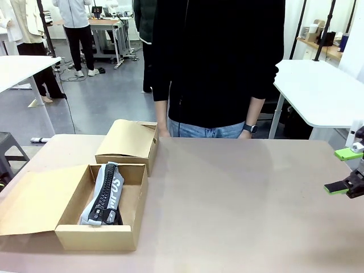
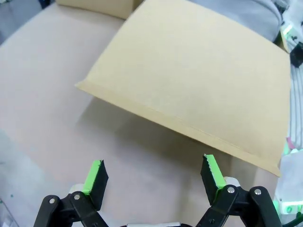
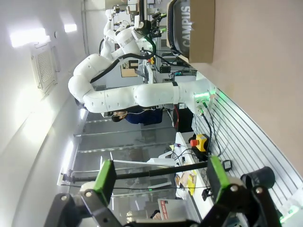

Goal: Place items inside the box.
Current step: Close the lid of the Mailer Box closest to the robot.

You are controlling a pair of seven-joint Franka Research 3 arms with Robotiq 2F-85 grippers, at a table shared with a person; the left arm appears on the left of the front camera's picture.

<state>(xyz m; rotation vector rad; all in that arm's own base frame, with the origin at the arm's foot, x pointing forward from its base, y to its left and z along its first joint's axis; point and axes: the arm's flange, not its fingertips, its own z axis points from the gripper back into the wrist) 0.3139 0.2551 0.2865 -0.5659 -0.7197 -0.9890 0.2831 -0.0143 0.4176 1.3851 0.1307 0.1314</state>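
Note:
An open cardboard box (image 1: 131, 213) stands at the table's near left, its lid flap (image 1: 34, 199) spread out to the left. Inside lies a grey zipped pouch (image 1: 107, 193) with white lettering and a dark strip along it. In the left wrist view my left gripper (image 2: 154, 175) is open with nothing between its fingers, hovering over the table just short of the lid flap (image 2: 199, 80). At the table's right edge my right gripper (image 1: 341, 170) is open and empty, well away from the box. The right wrist view shows my right gripper (image 3: 162, 176) with the box (image 3: 201, 30) and pouch (image 3: 182, 23) far off.
A second, partly open cardboard box (image 1: 128, 145) sits just behind the open one. A person in a black top (image 1: 216, 62) stands at the far edge, hands down. My left arm (image 3: 142, 94) shows across the table. The bare tabletop (image 1: 239, 205) stretches through the middle and right.

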